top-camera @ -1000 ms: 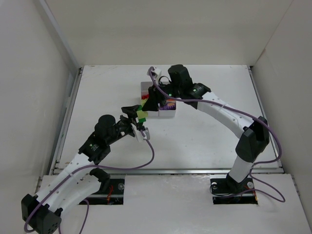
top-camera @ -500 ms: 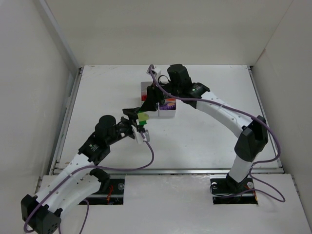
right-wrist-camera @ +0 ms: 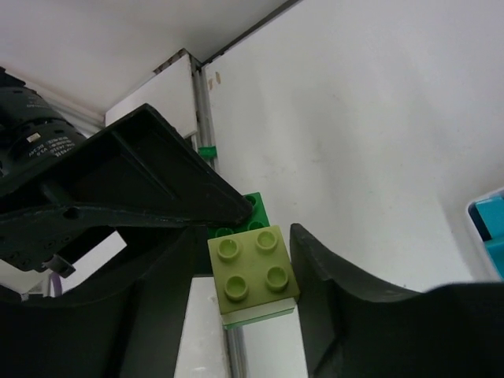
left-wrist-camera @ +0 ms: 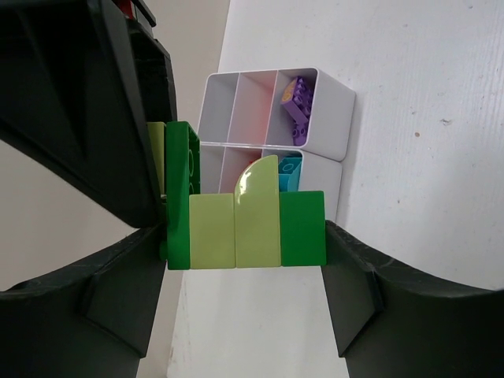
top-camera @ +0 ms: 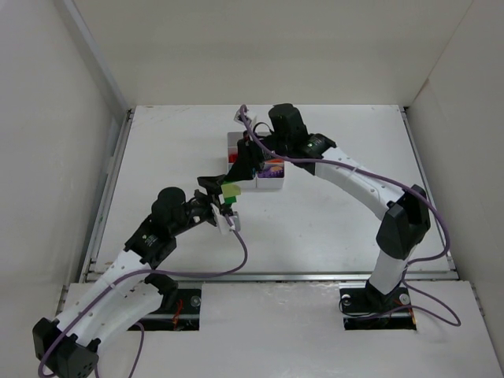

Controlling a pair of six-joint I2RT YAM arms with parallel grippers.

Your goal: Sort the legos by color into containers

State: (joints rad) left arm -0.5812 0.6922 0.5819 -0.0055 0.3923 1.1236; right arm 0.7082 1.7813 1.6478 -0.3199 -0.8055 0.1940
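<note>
Left robot arm [top-camera: 150, 236] stretches forward and rightward. Right robot arm [top-camera: 354, 177] arches in from the right side, elbow raised. They meet mid-table, just in front of the white plastic organiser box [left-wrist-camera: 335, 110] with its six square compartments (purple, teal, red and orange bricks show inside). The left gripper [left-wrist-camera: 244, 235], well over half open, clamps a row of four joined plastic bricks [left-wrist-camera: 236, 228] end to end: dark green at each end, two yellow-green between. The right gripper [right-wrist-camera: 246, 260] closely brackets a four-studded yellow-green square brick [right-wrist-camera: 252, 272]; whether it pinches cannot be told.
</note>
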